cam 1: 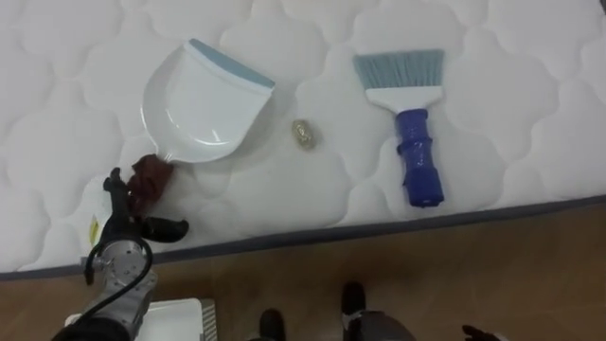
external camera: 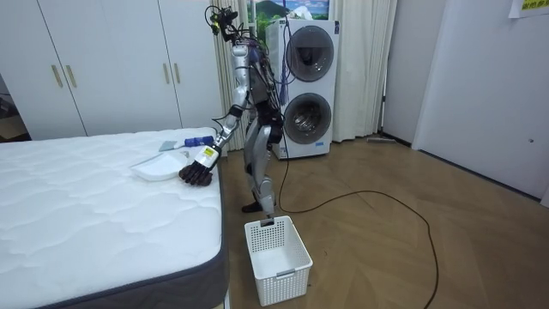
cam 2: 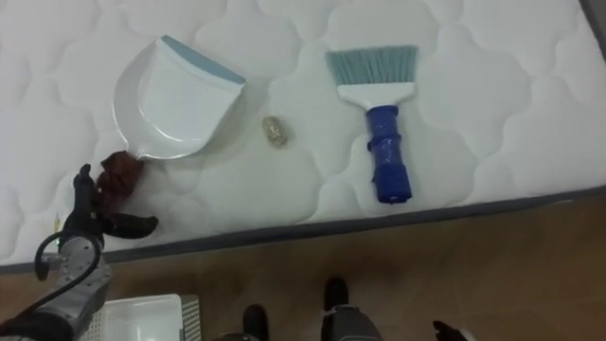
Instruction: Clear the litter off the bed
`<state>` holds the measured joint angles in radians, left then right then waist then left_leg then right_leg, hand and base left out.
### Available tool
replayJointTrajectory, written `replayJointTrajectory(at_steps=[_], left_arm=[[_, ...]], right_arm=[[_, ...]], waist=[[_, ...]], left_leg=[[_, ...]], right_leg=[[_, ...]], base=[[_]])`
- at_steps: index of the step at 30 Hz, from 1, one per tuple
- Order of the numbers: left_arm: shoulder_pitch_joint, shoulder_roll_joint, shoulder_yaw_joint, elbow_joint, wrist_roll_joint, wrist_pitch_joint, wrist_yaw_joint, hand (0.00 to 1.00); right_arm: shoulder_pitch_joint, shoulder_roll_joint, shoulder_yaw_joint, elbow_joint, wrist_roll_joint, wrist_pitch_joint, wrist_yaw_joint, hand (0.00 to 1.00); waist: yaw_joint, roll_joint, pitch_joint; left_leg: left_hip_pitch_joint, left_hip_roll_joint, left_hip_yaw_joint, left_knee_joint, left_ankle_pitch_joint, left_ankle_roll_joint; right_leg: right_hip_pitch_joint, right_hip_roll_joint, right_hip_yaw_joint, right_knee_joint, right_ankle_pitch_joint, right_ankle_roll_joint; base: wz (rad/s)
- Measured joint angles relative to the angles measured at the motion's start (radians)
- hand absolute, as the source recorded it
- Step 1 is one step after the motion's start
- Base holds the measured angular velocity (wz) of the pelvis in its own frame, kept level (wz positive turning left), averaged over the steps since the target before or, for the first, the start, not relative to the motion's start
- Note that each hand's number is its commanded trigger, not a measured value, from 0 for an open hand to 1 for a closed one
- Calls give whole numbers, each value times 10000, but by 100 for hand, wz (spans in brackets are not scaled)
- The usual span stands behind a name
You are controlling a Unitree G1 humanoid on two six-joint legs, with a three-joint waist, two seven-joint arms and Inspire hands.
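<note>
A white dustpan (cam 1: 199, 104) with a blue-grey lip lies on the white mattress (cam 1: 312, 204), its dark red handle (cam 1: 151, 173) pointing toward me. My left hand (cam 1: 126, 220) is open at the handle's end, with fingers up and thumb out to the side; the handle lies between them, not gripped. A small crumpled beige scrap (cam 1: 304, 134) rests just to the right of the pan. Further right lies a brush (cam 1: 415, 142) with pale blue bristles and a blue handle. A dark tip of my right hand (cam 1: 478, 333) shows at the bottom edge.
The mattress's grey front edge (cam 1: 379, 224) runs across, with wooden floor below it. A white slatted basket (external camera: 276, 257) stands on the floor by the bed's corner, next to where I stand. A washer and dryer stack (external camera: 307, 90) is behind me.
</note>
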<state>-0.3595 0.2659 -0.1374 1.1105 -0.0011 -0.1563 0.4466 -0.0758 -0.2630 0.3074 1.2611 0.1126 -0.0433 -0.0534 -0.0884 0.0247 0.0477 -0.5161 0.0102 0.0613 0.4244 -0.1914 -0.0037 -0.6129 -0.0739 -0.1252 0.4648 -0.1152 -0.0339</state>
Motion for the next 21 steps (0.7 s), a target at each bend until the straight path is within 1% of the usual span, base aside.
replayJointTrajectory(at_steps=[2, 4, 6, 8, 9, 12, 13, 14, 15, 16, 19, 21], left_arm=[[-120, -1, -109, 281, -81, 25, -78, 0], [-212, 12, -186, 418, -105, 43, -158, 0], [-341, 87, -287, 581, -237, 45, -277, 0], [-408, 241, -461, 623, -479, 81, -451, 0], [-472, 252, -537, 647, -486, 175, -490, 0], [-549, 256, -658, 713, -493, 275, -608, 0], [-635, 255, -683, 800, -492, 280, -665, 0], [-707, 255, -734, 902, -491, 287, -704, 7], [-739, 256, -735, 917, -491, 308, -729, 84], [-818, 256, -734, 948, -491, 380, -785, 100], [-861, 278, -733, 1011, -489, 433, -869, 100], [-862, 353, -707, 1011, -483, 435, -882, 100]], right_arm=[[-9, -6, 191, -34, 14, 20, -14, 0], [6, -2, 269, -81, 10, 23, -10, 0], [4, -6, 269, -166, 9, 28, -9, 0], [-13, -11, 278, -219, 9, 13, -9, 0], [-14, -41, 358, -219, 9, 23, -6, 0], [-19, -123, 641, -228, -21, 120, 2, 0], [-19, -147, 645, -227, -59, 185, 7, 0], [-21, -159, 646, -224, -72, 235, 3, 0], [-17, -159, 646, -221, -73, 241, 3, 0], [-14, -158, 651, -216, -73, 271, 6, 0], [18, -160, 651, -215, -91, 363, 4, 0], [30, -161, 643, -218, -109, 409, -7, 0]], waist=[[-7, -12, 8], [-19, -16, 11], [-56, -16, 13], [-140, -13, 14], [-140, 7, 26], [-143, 58, 57], [-142, 106, 101], [-144, 144, 124], [-151, 158, 133], [-153, 182, 149], [-163, 194, 152], [-164, 196, 151]], left_leg=[[7, 36, 146, 34, -2, 3], [4, 54, 203, 69, -12, 21], [-9, 53, 195, 78, -33, 34], [-25, 47, 189, 115, -43, 48], [-56, 51, 189, 209, -77, 63], [-112, 58, 189, 322, -167, 88], [-156, 60, 189, 429, -224, 112], [-174, 52, 194, 475, -246, 134], [-189, 46, 195, 495, -252, 142], [-228, 33, 197, 530, -261, 158], [-239, 19, 222, 568, -277, 185], [-238, 18, 239, 592, -292, 201]], right_leg=[[1, -7, 11, 18, -2, -3], [2, -11, 10, 22, -2, -3], [1, -21, -13, 23, -2, -2], [4, -29, -15, 26, 2, 5], [2, -29, -13, 42, 1, 8], [0, -29, -4, 134, -1, 27], [-19, -36, 2, 205, -22, 58], [-21, -40, 20, 213, -28, 75], [-29, -44, 28, 214, -31, 86], [-61, -54, 40, 217, -31, 100], [-70, -58, 89, 251, -9, 133], [-71, -65, 89, 259, -5, 141]], base=[[-6], [-2], [3], [5], [0], [0], [0], [0], [0], [0], [0], [0]])
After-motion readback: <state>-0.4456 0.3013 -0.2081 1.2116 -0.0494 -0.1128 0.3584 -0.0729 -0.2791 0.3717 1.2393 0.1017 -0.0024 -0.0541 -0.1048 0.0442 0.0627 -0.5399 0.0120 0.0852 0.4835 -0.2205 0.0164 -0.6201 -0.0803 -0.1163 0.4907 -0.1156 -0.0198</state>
